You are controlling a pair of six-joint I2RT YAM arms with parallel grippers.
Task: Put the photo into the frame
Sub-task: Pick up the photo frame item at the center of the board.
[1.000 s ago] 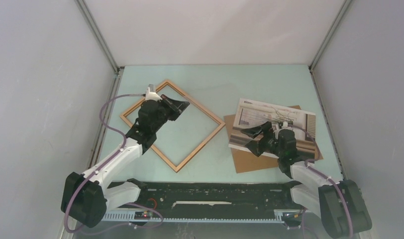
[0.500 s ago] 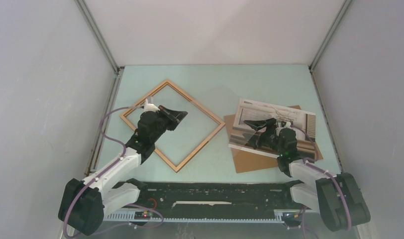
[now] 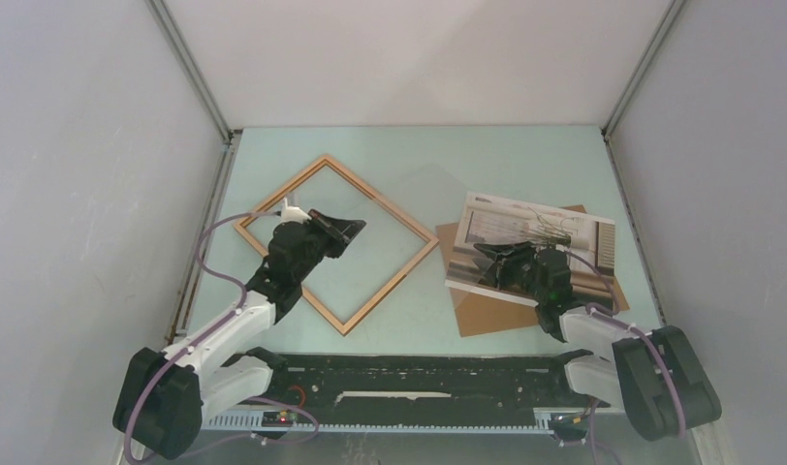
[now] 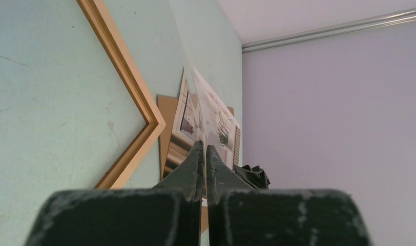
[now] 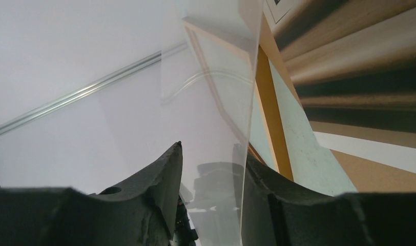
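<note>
The light wooden frame lies as a diamond on the table's left half, and its inner corner shows in the left wrist view. The photo lies picture side up at the right, its striped bands beside my right fingers. My left gripper hovers over the frame's opening, shut on the edge of a clear pane. The pane reaches across to my right gripper. There its other edge stands between the open jaws, close to the right finger.
A brown backing board lies under the photo, its corners sticking out. White enclosure walls with metal corner posts bound the table. The arm bases and a black rail sit at the near edge.
My right jaws have narrowed around the pane's edge and shifted slightly. My left gripper has drawn back toward the near side over the frame, still shut on the pane.
</note>
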